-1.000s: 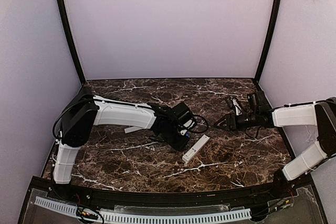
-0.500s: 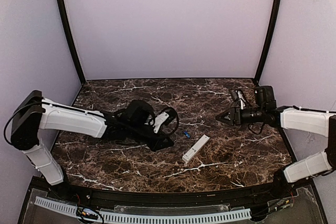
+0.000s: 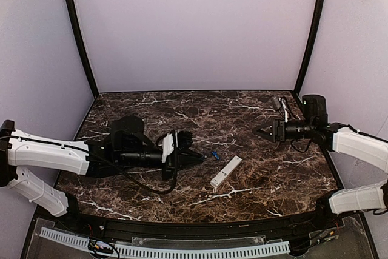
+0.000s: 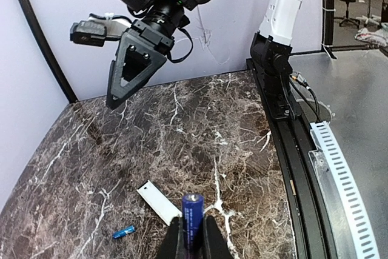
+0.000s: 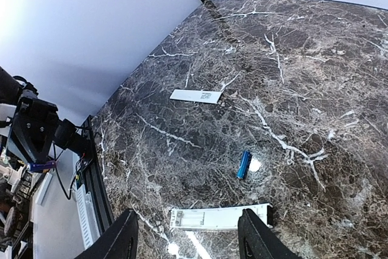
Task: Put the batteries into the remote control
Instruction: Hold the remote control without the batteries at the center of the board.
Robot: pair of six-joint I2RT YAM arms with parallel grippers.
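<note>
The left gripper (image 3: 200,157) is no longer over the remote (image 3: 225,171). A second ago it was down just left of the remote, low on the table (image 3: 273,174); now the whole left arm is swung back and the fingertips sit a little way left of the remote, lifted clear of the surface. In its wrist view I see why: a blue battery (image 4: 193,219) stands upright, pinched between the two fingers, so that hand is closed on one cell. I read the pick as done.

The other battery (image 3: 214,155) lies loose on the table, just left of the remote's far end and not touching it. The remote itself lies flat where it was, slanted, nearer the arm bases than the loose cell.

The right gripper (image 3: 259,132) is also pulled away, now well to the right of the remote and raised. Its wrist view shows both fingers spread wide with nothing between them, so it is open and empty.

A thin white piece (image 5: 196,96) lies beyond the loose cell from the remote; I take it for the battery cover, though I cannot be sure.

My judgement: one cell is in hand and neither is loaded yet. Next I need the held cell brought back over the remote's bay, probably with the right hand steadying the remote.
</note>
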